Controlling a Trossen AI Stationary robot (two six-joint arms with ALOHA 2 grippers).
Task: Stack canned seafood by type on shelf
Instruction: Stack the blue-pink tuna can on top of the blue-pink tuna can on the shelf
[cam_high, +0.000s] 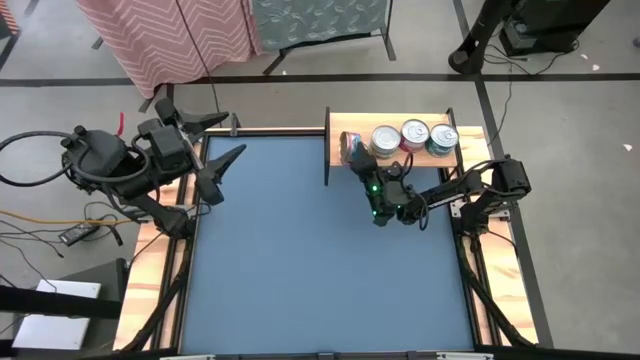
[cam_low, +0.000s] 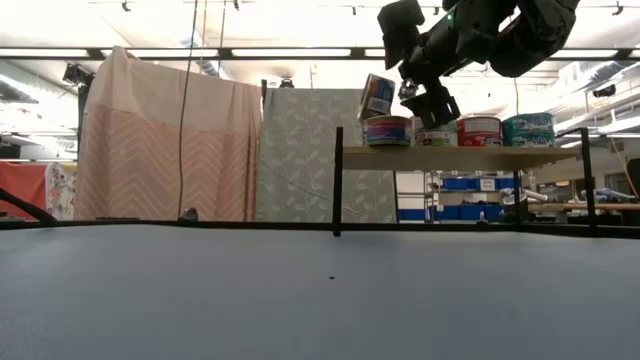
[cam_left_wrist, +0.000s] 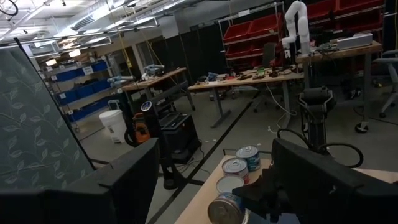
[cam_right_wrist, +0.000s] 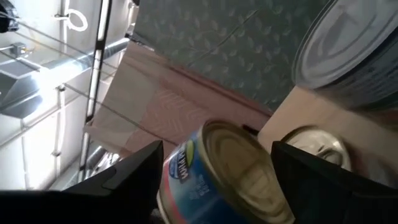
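The task looks close to finished: the small light-wood shelf with dark metal uprights (cam_high: 340, 125), in the upper right of the high view, already carries all the short round seafood tins that can be seen, and no tin lies on the big blue table top (cam_high: 300, 260). In the low view, right of centre, a blue-labelled tin (cam_low: 387, 130), a red-labelled tin (cam_low: 479, 130) and a teal-labelled tin (cam_low: 528, 128) stand in a row on the plank. A blue-and-purple tin (cam_low: 377, 97) sits tilted above the left end of that row, not yet flat. The right gripper (cam_low: 425, 100) hangs just beside it, fingers spread, holding nothing. The left gripper (cam_high: 222, 140), spread and empty, waits at upper left.
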